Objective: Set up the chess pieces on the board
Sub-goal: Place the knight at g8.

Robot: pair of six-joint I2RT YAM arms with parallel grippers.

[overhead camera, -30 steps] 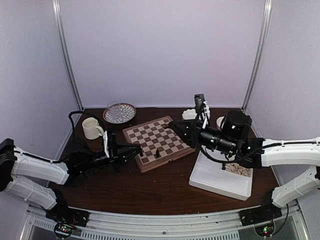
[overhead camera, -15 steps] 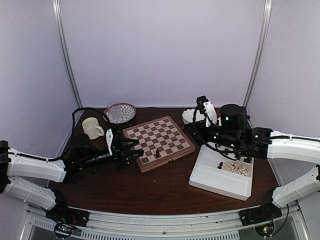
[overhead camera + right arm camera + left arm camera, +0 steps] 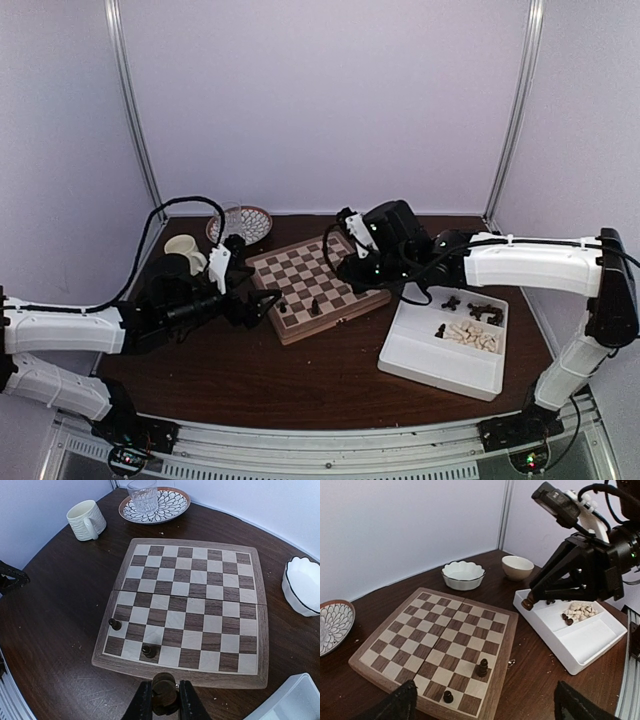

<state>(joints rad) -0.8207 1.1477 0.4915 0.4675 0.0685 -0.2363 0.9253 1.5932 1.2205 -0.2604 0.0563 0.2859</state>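
Note:
The board (image 3: 325, 262) lies mid-table with two dark chess pieces near its front left corner: a small pawn (image 3: 448, 696) and a taller piece (image 3: 482, 667). They also show in the right wrist view, pawn (image 3: 115, 624) and taller piece (image 3: 148, 651). My left gripper (image 3: 487, 707) is open just off that corner, fingers wide, nothing between them. My right gripper (image 3: 165, 700) is shut on a dark chess piece (image 3: 165, 692) above the board's near edge. More pale pieces (image 3: 473, 335) and dark pieces (image 3: 482, 311) lie in the white tray (image 3: 440, 372).
A cream mug (image 3: 183, 250) and a patterned plate (image 3: 170, 505) bearing a glass (image 3: 143, 493) stand at the back left. A white scalloped bowl (image 3: 463, 574) and a small cream bowl (image 3: 517, 566) sit behind the board. The tray (image 3: 580, 650) is right of the board.
My left gripper opened, let go of the pawn on the board and drew back a little. The right arm swung from the tray to the board, holding a dark piece.

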